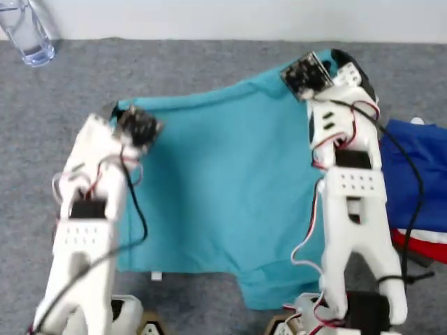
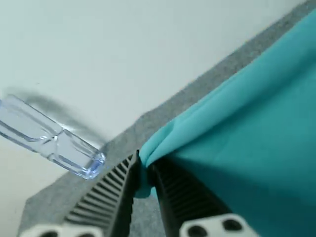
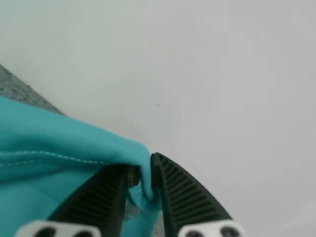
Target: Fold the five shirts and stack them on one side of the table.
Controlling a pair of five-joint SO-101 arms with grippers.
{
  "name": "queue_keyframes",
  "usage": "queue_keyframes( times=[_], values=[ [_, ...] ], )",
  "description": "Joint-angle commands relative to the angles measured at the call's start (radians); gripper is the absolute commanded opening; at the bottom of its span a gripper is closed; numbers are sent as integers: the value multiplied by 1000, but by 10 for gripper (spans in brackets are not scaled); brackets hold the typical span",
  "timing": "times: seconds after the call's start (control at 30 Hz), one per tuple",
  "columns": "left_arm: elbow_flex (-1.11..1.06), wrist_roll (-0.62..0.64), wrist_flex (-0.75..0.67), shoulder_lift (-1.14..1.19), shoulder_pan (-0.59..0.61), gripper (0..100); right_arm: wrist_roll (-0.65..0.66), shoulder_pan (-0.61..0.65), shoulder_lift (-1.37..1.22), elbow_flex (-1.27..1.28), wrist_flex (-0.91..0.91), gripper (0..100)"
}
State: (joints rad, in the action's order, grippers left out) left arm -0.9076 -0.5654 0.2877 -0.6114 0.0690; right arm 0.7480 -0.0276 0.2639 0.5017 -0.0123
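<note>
Where grey carpeted desk point(image 1: 209, 63) lies open beyond them, the left claw point(image 2: 143, 170) and right claw point(image 3: 144, 170) are clamped on corners of the teal fabric shirt point(image 1: 223, 188).

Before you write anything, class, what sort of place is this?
Likely a robotics lab bench: a left arm and right arm standing at a grey-covered table, a teal shirt spread on it, more clothes alongside.
</note>
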Motion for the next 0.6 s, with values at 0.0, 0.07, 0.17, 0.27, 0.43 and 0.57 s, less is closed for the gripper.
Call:
queue_keyframes(
  times=[0.0, 0.07, 0.17, 0.27, 0.43, 0.57],
  values=[
    [170, -6, -28, 193, 2, 13, -14, 19, -38, -114, 27, 10],
    [219, -6, -28, 265, 2, 13, -14, 25, -62, -141, 27, 10],
    [271, -6, -31, 341, 3, 13, -14, 44, -93, -189, 27, 10],
    [288, -6, -28, 373, 5, 13, -14, 59, -117, -221, 27, 10],
    [280, -8, -26, 373, 48, 13, -12, 62, -110, -178, 4, 10],
    [234, -18, -26, 373, 74, 13, -3, 53, -48, -32, 2, 10]
  ],
)
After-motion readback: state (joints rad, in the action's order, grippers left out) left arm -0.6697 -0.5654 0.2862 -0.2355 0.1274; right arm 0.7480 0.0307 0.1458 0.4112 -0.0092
